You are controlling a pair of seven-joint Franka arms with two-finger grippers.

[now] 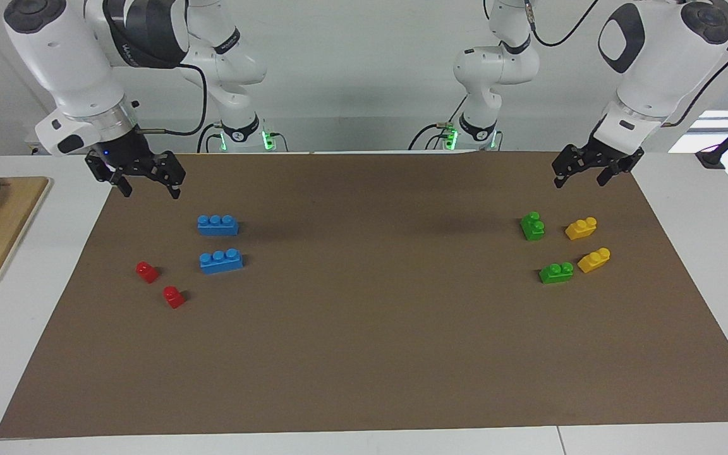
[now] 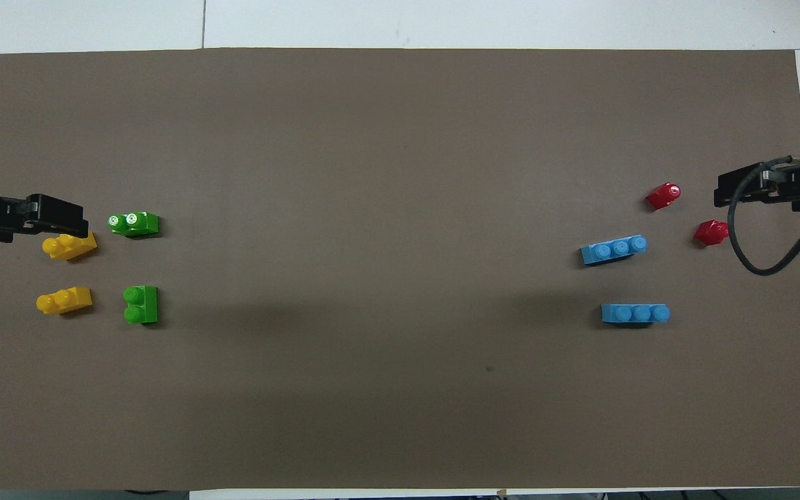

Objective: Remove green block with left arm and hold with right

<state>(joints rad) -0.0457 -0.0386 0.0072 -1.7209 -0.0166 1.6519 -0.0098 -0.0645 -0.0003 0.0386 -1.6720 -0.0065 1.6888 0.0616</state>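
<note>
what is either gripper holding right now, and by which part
Nothing is held. The left gripper hangs open in the air and the right gripper hangs open too; both green blocks lie untouched on the mat.

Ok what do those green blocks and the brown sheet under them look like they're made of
Green blocks: apparently molded plastic, smooth and slightly glossy; round studs, saturated uniform colour, pale highlights on the stud tops from overhead. Brown sheet: probably paper or thin card, matte; lies flat, no sheen, clean straight edges.
</note>
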